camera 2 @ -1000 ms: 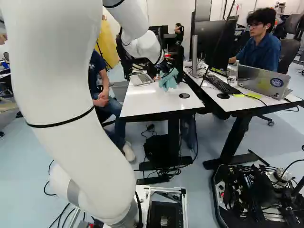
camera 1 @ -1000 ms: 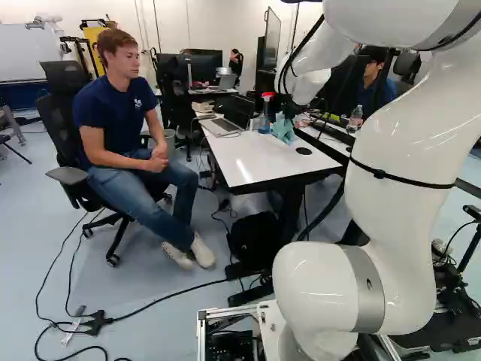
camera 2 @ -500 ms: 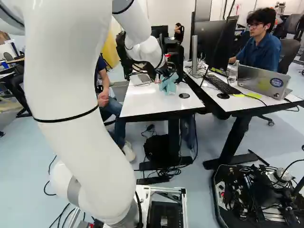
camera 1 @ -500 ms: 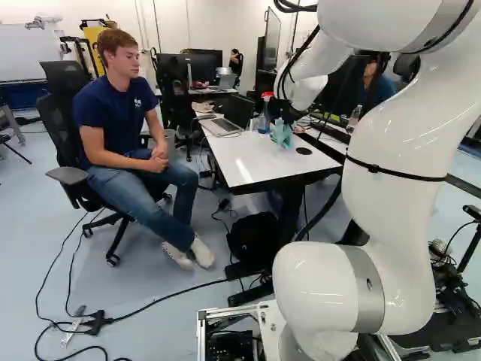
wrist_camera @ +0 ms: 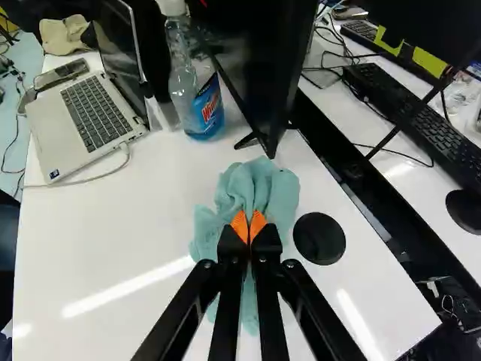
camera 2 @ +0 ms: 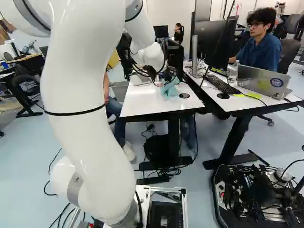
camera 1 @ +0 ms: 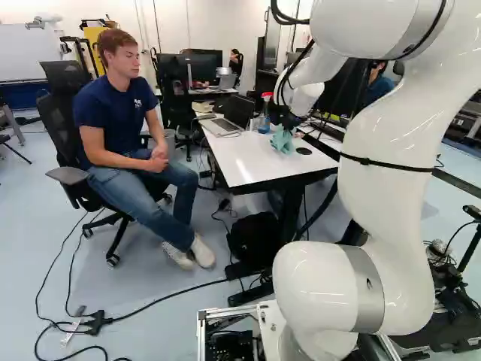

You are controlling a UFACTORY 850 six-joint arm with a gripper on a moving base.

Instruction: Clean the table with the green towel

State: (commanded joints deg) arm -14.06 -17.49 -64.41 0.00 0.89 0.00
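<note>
The tool [camera 1: 286,120] pinches the towel [wrist_camera: 255,184] near a bottle [wrist_camera: 180,71] with a printed label [wrist_camera: 208,107].

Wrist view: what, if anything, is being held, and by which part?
The green towel, pinched by a bunched fold near its middle, between the orange pads of the gripper.

Table [wrist_camera: 113,226]: glossy white top, black legs.
Crumpled cloth towel [wrist_camera: 274,192]: plain pale blue-green.
Two-fingered pincer [camera 1: 286,119]: black, orange pads [wrist_camera: 238,226].
Flat round disc [wrist_camera: 319,238], near right edge: solid black.
Open laptop [wrist_camera: 56,135], far left corner: silver, black keys.
Transparent plastic spray bottle [wrist_camera: 183,84], towards far edge: blue liquid, blue label, red on head.
</note>
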